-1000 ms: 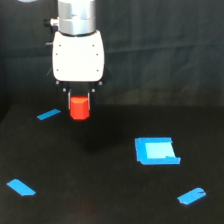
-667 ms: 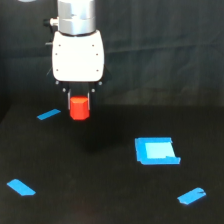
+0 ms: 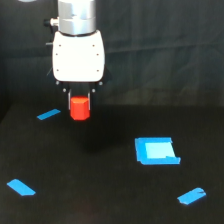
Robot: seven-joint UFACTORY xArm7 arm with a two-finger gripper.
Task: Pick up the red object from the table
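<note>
The red object (image 3: 79, 109) is a small red-orange stubby block hanging directly under the white gripper body (image 3: 79, 56) in the exterior view's upper left. My gripper (image 3: 79, 101) is shut on its top, with dark fingers (image 3: 68, 95) showing on either side. The block appears to be held slightly above the black table (image 3: 100, 190), with a faint shadow below it and to the right. The top of the block is visible between the fingers.
A blue square patch (image 3: 156, 150) lies right of centre. Blue tape strips lie near the gripper's left (image 3: 48, 114), at the lower left (image 3: 21, 187) and at the lower right (image 3: 191, 196). A dark curtain backs the scene.
</note>
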